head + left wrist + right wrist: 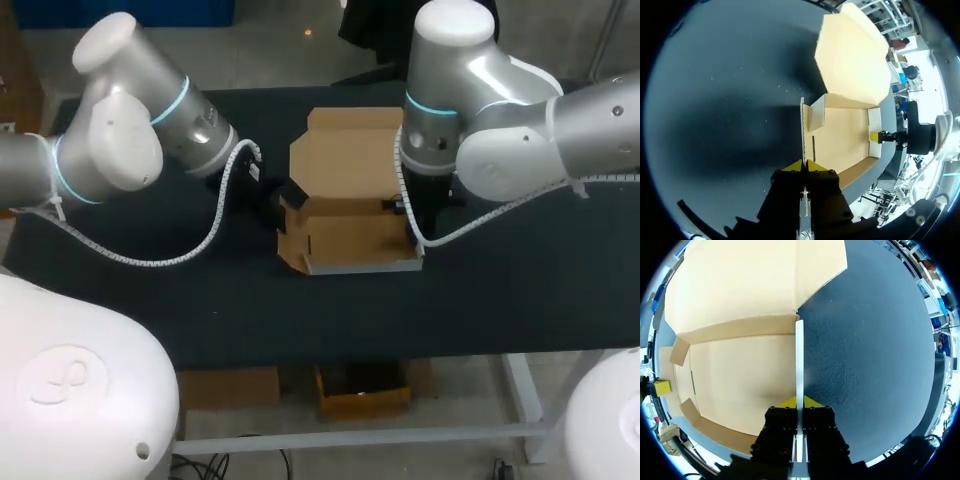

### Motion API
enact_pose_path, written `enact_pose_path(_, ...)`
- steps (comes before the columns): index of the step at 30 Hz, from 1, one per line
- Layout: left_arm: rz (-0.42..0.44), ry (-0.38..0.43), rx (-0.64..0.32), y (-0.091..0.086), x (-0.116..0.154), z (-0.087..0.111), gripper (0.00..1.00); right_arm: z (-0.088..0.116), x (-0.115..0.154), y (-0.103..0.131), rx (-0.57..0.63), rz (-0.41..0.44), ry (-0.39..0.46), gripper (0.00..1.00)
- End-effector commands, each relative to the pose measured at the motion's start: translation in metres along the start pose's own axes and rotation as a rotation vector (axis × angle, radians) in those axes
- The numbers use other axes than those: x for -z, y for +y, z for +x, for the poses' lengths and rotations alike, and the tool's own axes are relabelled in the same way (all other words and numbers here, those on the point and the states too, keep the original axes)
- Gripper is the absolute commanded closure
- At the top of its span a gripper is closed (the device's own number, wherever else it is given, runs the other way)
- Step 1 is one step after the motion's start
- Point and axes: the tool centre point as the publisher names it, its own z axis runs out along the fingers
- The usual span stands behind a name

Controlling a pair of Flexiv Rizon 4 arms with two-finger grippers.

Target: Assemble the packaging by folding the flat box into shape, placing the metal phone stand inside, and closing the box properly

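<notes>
Mid-table, the box (345, 175) sits half-formed on the black table (520, 290), with its lid (350, 125) open and lying back toward the far edge. From the head view I can't make out either set of fingers, because the wrists and cable wraps cover them. What I do see there is my left arm (150, 130) coming in from the left with its wrist at the box's left side. My right arm (500, 130) is bent down over the box's right side.

The wrist views show the rest. The left gripper (803, 166) has its yellow tips pressed together on the upright left side wall (803, 130), which runs straight ahead from the fingers. The right gripper (799, 402) is clamped the same way on the right side wall (799, 360). Each wrist view shows the bare cardboard floor (740, 380) of the box beside its pinched wall. Each also shows the other arm's yellow tip at the opposite wall.
</notes>
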Motion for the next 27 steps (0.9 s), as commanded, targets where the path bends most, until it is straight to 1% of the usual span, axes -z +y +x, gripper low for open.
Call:
enact_pose_path(1, -0.003, -0.177, 0.014, -0.003, -0.001, 0.011, 1.0, 0.001, 0.001, -0.001, 0.001, 0.002, 0.001, 1.0)
enact_pose_path(3, -0.011, -0.197, 0.021, -0.003, -0.001, 0.012, 1.0, 0.001, 0.001, -0.001, 0.001, 0.002, 0.001, 1.0)
enact_pose_path(7, 0.0, -0.227, 0.026, -0.002, -0.001, 0.016, 1.0, 0.001, 0.001, -0.001, 0.001, 0.002, 0.001, 1.0)
enact_pose_path(23, 0.006, -0.229, 0.006, 0.002, 0.005, 0.033, 1.0, 0.001, 0.001, -0.001, 0.001, 0.002, 0.001, 1.0)
enact_pose_path(25, 0.007, -0.222, 0.002, 0.003, 0.006, 0.036, 0.96, 0.001, 0.001, -0.001, 0.001, 0.002, 0.001, 1.0)
enact_pose_path(27, 0.011, -0.215, -0.005, 0.004, 0.008, 0.038, 0.86, 0.001, 0.001, -0.001, 0.001, 0.002, 0.001, 1.0)
